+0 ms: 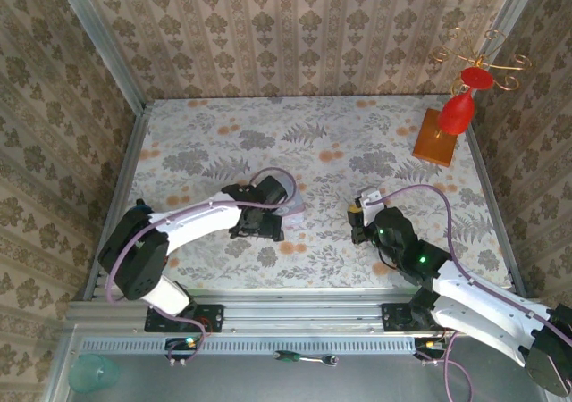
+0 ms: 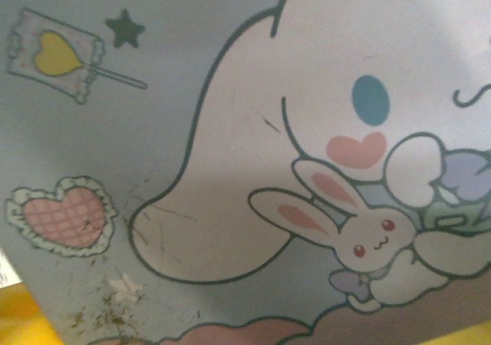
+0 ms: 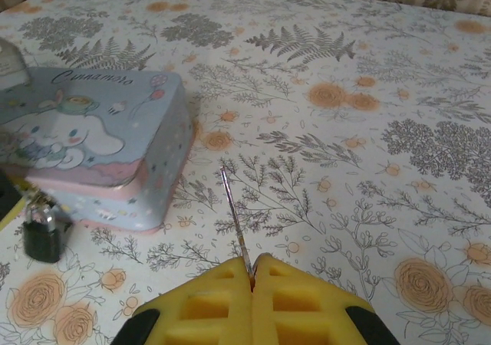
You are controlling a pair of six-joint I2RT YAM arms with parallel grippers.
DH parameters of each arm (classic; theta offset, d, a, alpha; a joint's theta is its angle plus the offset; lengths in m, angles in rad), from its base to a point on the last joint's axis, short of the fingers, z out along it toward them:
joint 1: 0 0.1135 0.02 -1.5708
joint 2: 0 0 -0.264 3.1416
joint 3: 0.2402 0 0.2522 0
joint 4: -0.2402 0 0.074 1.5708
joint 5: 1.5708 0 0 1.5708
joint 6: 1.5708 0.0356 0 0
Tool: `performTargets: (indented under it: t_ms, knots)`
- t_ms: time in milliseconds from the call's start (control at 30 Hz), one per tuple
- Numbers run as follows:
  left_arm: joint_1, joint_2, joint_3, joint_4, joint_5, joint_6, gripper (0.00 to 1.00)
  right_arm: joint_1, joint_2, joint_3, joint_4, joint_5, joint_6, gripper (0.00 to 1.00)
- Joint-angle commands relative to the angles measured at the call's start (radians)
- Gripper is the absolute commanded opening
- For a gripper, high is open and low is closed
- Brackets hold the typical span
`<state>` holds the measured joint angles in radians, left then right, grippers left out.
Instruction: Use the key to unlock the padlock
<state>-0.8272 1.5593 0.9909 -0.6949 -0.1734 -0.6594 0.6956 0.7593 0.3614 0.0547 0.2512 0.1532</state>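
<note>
Now, with the key pinched between its closed yellow pads, the right gripper hovers low over the floral table. The key's thin blade sticks forward, just right of the pastel tin box. The padlock, dark-bodied with a silvery shackle, hangs by its shackle from the latch on the tin's near side, left of the key and well apart from its tip. The left gripper is down on the tin from the left, with yellow pads showing at either side of the cartoon lid. It is apparently there to steady the box so the lock cannot slide when the key arrives. Whether those pads actually clamp the tin cannot be told. The key has not yet reached the lock, and the keyhole is too small to make out.
</note>
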Motion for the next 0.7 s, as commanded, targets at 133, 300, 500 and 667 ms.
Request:
performTargets:
  t_ms: [133,300,500,667]
  knots:
    - [0.063,0.013,0.065,0.066,-0.112,0.090,0.89,-0.016,-0.015,-0.024,0.026,-0.023,0.022,0.00]
    - [-0.013,-0.082,-0.013,0.117,-0.177,0.029,0.91,-0.025,-0.038,-0.031,0.025,-0.033,0.031,0.00]
    - [-0.131,-0.223,-0.202,0.413,-0.164,-0.039,0.91,-0.030,-0.043,-0.034,0.026,-0.051,0.042,0.00]
    - [-0.138,-0.275,-0.353,0.645,-0.162,-0.075,0.89,-0.034,-0.061,-0.042,0.024,-0.054,0.047,0.00]
